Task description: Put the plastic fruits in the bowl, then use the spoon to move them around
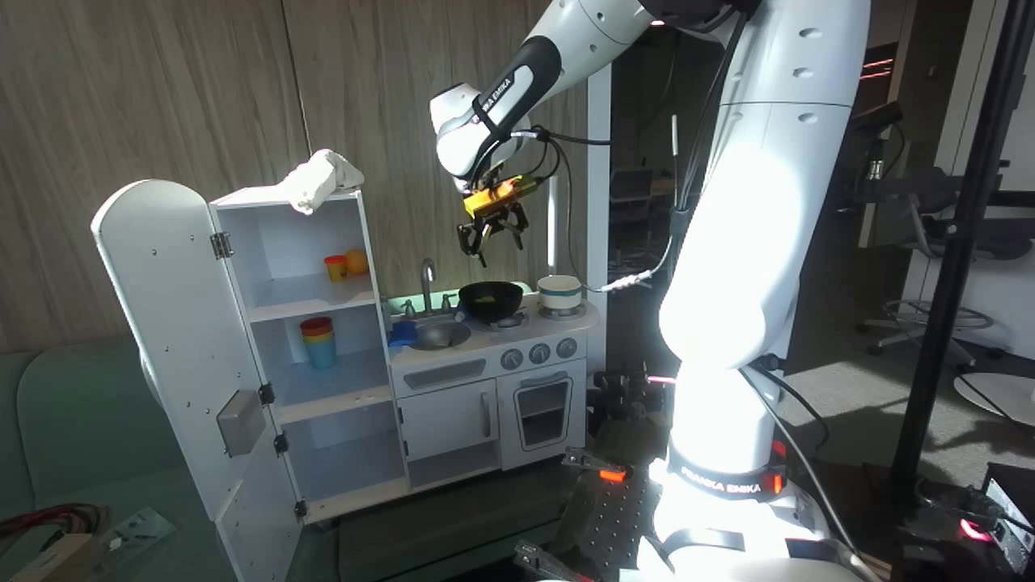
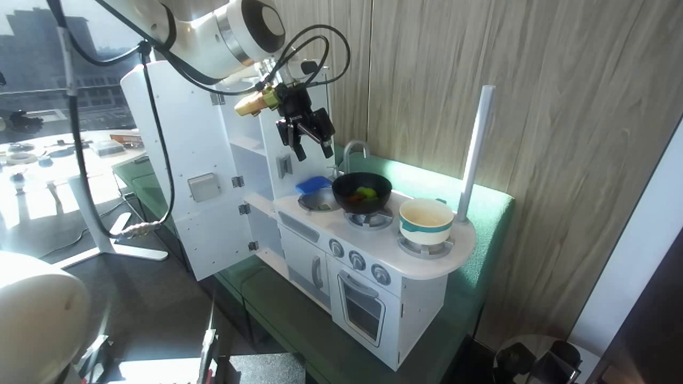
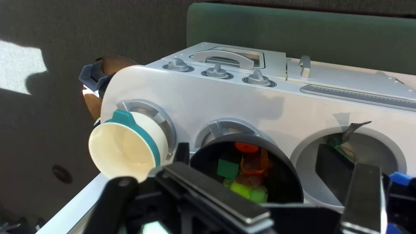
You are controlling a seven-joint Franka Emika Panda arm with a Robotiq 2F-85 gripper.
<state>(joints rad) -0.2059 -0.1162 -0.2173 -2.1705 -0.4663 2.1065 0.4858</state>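
A white toy kitchen [image 2: 421, 301] stands on a green couch [image 2: 493, 224] before a wood-grain wall [image 2: 427, 101]. In an exterior view, the black bowl [image 2: 360, 179] marks the clock's centre; it sits on a grey burner [image 2: 370, 221] set on the white counter [image 2: 381, 246]. The plastic fruits [image 3: 241, 189], yellow and orange in the wrist view, lie inside it with green pieces [image 3: 227, 169]. At 4 o'clock, a cream pot [image 2: 427, 223] with a teal band rests on a second burner [image 2: 425, 252]. At 6, three grey knobs [image 2: 357, 260] line the front. At 9 is a round grey sink [image 2: 312, 200], a blue item [image 2: 314, 184] at its edge. At 12 rises a faucet [image 2: 347, 159]. The fingers [image 2: 326, 150] hang between 10 and 11, spread wide and released. Farther out at 10, a white cupboard [image 2: 271, 146] stands with its door [image 2: 200, 144] swung out, stacked cups [image 1: 320, 352] on a shelf [image 1: 360, 365]. Beyond it, daylight glares through a window [image 2: 24, 58].
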